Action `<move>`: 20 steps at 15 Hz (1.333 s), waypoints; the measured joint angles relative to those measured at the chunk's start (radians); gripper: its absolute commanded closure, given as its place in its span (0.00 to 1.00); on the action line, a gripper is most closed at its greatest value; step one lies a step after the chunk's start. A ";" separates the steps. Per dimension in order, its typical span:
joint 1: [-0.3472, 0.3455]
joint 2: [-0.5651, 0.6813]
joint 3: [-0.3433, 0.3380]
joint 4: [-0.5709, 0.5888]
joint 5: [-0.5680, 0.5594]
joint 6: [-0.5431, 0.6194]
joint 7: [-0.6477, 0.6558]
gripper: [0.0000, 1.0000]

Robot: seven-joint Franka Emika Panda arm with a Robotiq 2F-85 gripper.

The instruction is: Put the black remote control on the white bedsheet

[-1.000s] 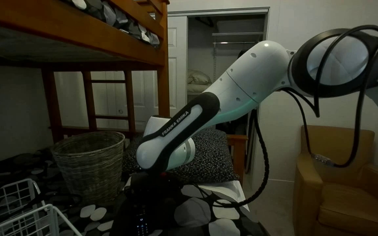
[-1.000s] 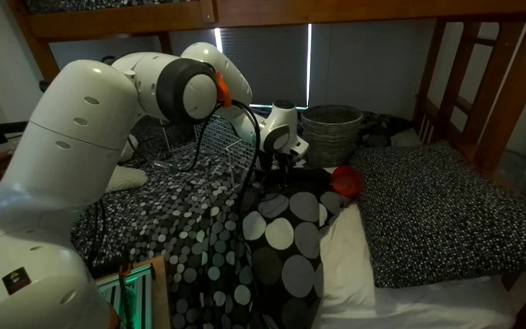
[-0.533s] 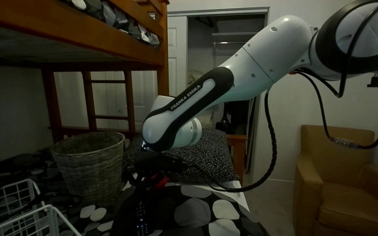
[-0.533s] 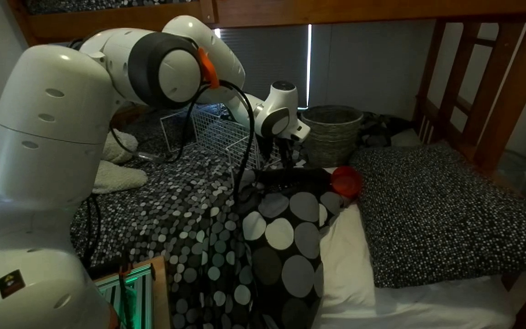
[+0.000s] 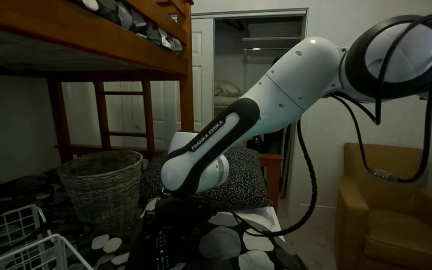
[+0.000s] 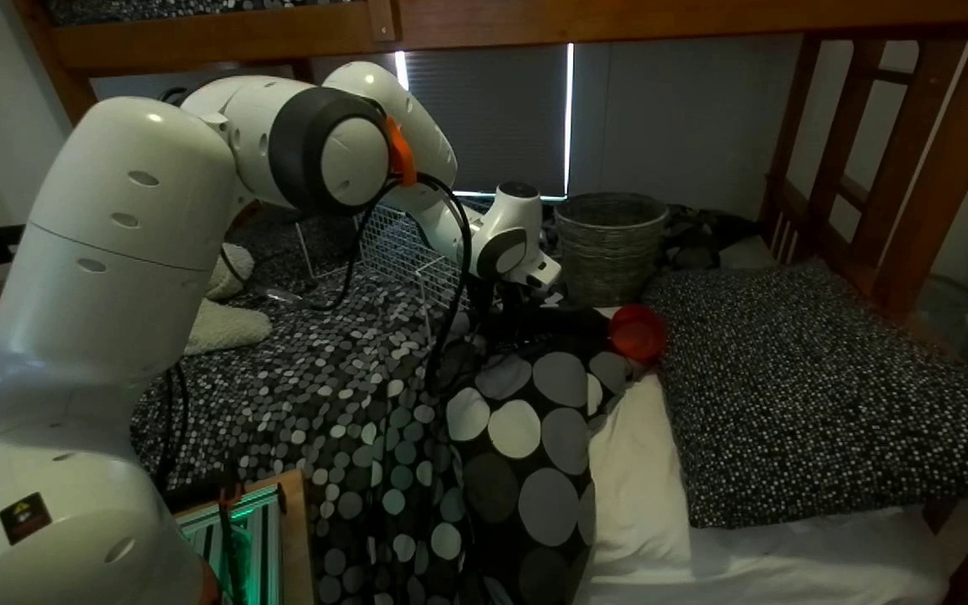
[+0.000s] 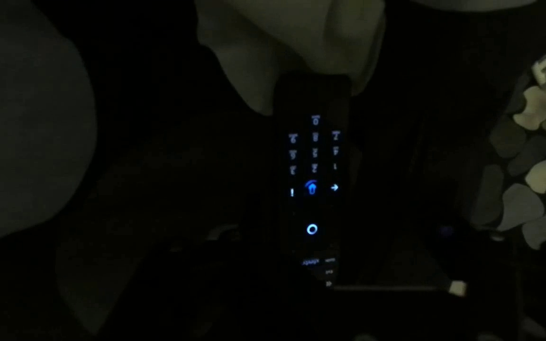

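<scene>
In the wrist view the black remote control [image 7: 313,151] shows its lit buttons, lying lengthwise on the dark spotted cover. My gripper [image 7: 341,239] comes in from the bottom of that view with its dark fingers well apart. The remote runs between them, closer to the left finger, which hides part of its near end. In an exterior view the remote [image 5: 161,258] lies on the cover just below the dark gripper, whose fingers are hard to make out there. The white bedsheet [image 6: 639,487] is exposed between the spotted cover and the pillow in both exterior views.
A wicker basket [image 6: 610,260] stands behind the gripper. Beside it is a white wire basket [image 6: 408,252]. A round red object [image 6: 637,334] lies close to the gripper. The dark speckled pillow [image 6: 820,395] borders the sheet, and the upper bunk rail [image 6: 484,38] spans above.
My gripper rose off the remote about half a second ago and has since come down again over it. The remote has stayed where it was on the cover.
</scene>
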 measured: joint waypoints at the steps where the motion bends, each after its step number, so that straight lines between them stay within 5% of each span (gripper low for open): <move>1: 0.007 0.012 -0.006 0.007 -0.005 0.000 0.003 0.00; 4: 0.030 0.035 -0.030 0.023 -0.025 0.000 0.032 0.03; 8: 0.049 0.038 -0.066 0.027 -0.045 -0.023 0.103 0.32; 17: 0.069 0.101 -0.077 0.094 -0.094 -0.030 0.138 0.29; 20: 0.081 0.139 -0.077 0.149 -0.112 -0.075 0.138 0.19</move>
